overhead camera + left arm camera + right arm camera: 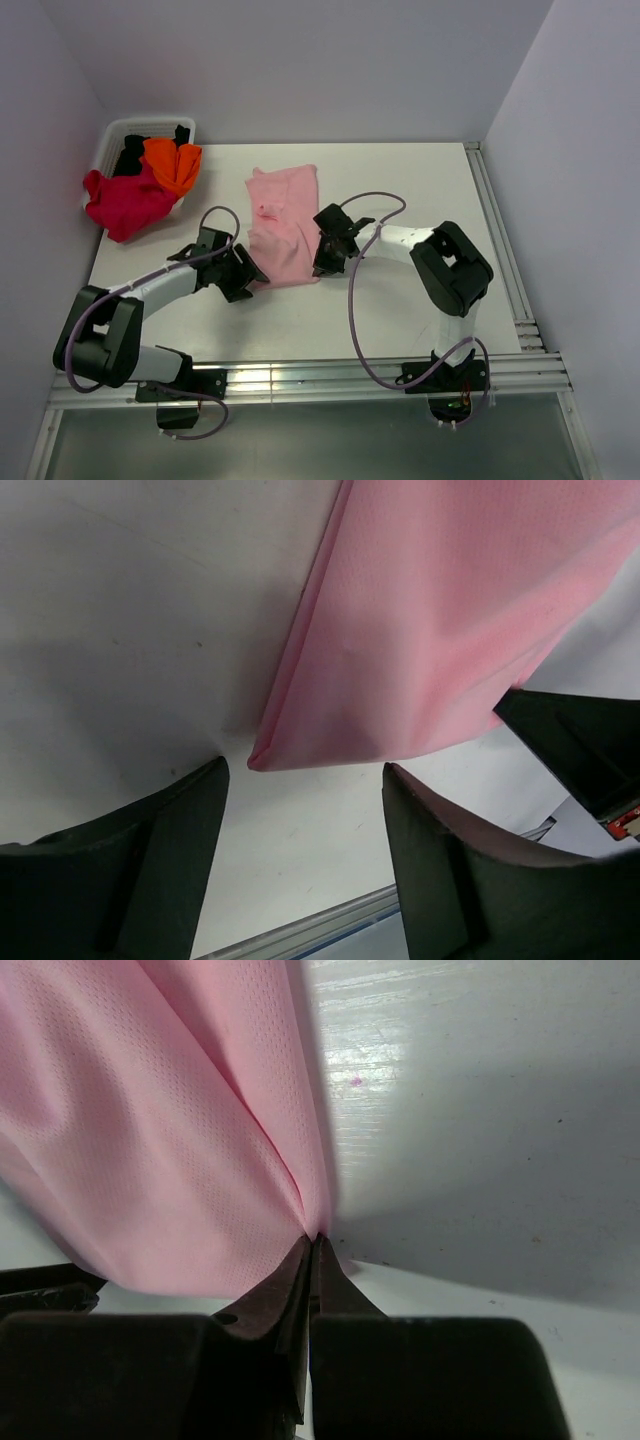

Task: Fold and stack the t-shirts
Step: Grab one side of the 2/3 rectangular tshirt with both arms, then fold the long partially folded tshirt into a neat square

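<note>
The right arm's black two-finger gripper [312, 1250] is pinched tight on the near right edge of the light pink cloth t-shirt [150, 1140]. The left arm's black gripper [305, 780] stands spread wide and empty, with the shirt's near left corner just beyond its tips. The shirt lies mid-way across the white tabletop [420, 180]. At the far left, a white plastic basket [120, 126] holds a crimson t-shirt [125, 200] spilling over its rim, an orange t-shirt [172, 162] and a black t-shirt [130, 158].

Lab cell — white table [420, 180], bare walls [300, 60]
</note>
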